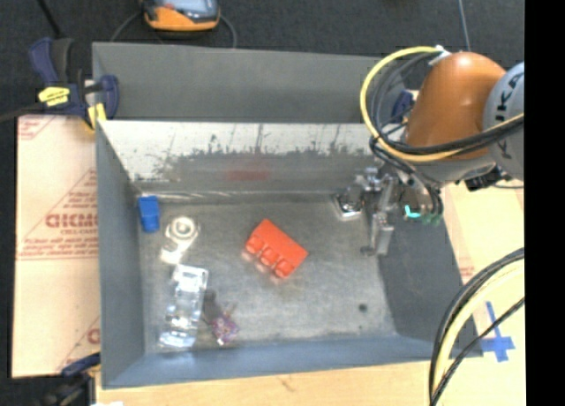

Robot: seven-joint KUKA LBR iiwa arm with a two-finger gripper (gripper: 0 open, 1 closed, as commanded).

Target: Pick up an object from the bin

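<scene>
Over the right end of the bin (238,86), near the back wall, hangs the pincer (380,235), pointing down beneath the arm's orange cover (450,100). Open or closed? Cannot tell from this angle, and I can make out nothing held in it.

Room check: the right wall slopes up just beside it and the back wall is close behind, so it's tight on those two sides. Towards the front and the view's left, the grey floor lies bare. That wide patch runs from under the pincer down to the front right corner, with just a small dark speck (362,309) on it.

Nearest thing: a red block (275,250), lying slantwise about mid-floor. It sits to the view's left of the pincer and a little nearer the front, with bare floor between them. It touches no wall and no other thing, so there's free room all round it.

Further out, along the left wall, a small blue block (148,213) sits near the back left corner, with a white round piece (181,230) just beside it. Towards the front lies a clear plastic packet (184,307), with a small purple bit (225,327) just beside its right edge.
</scene>
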